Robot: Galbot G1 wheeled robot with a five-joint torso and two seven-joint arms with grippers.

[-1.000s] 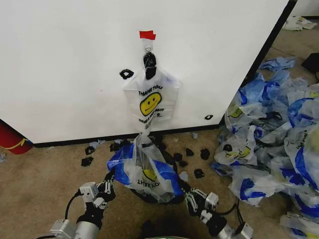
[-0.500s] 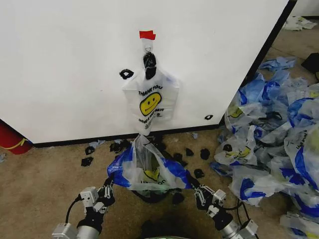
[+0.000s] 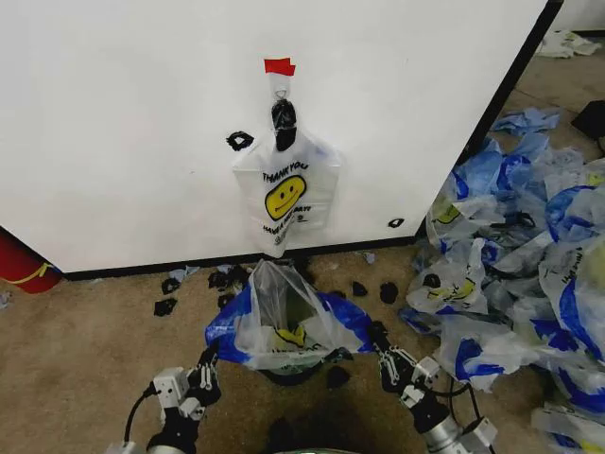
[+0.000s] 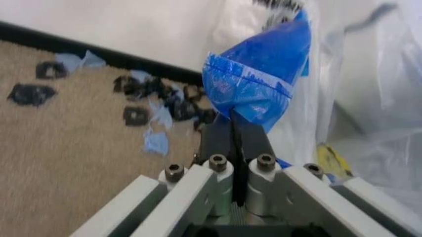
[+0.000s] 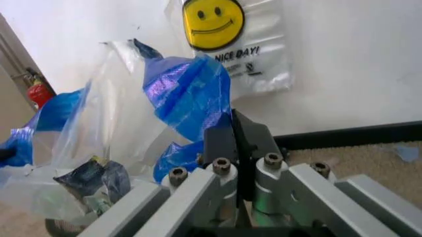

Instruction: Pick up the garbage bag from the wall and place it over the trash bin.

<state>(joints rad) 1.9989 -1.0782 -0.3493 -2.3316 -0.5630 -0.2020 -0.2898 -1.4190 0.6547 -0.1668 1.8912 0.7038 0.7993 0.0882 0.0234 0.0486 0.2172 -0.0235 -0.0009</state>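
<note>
Bag (image 3: 284,322) at lower centre of head view, stretched open btwn both grippers, mouth spread just above bin (image 3: 286,375), of which a dark sliver peeks out under the plastic. Looks not yet seated over rim.

Left gripper (image 3: 210,352) at bag's left edge, pinched tight on a blue handle (image 4: 264,84). Right gripper (image 3: 378,342) at bag's right edge, likewise clamped on the other blue handle (image 5: 188,94).

To do it well: hold both pinches firm, spread handles wider than rim, lower evenly w/ mouth centred, then pull each side down past rim. Thin, slippery film, so prob. best slow; a lopsided pull could tip bin or tear a handle.

Writing: on 2nd bag (image 3: 286,194), hung from hook (image 3: 281,92) on wall (image 3: 123,123) under red tape (image 3: 279,66), "THANK YOU" above yellow smiley; "NICE DAY!" below it in right wrist view. Print on held bag crumpled, not readable.

Black scraps (image 3: 388,292) along wall base; pile of bags (image 3: 510,265) at right.
</note>
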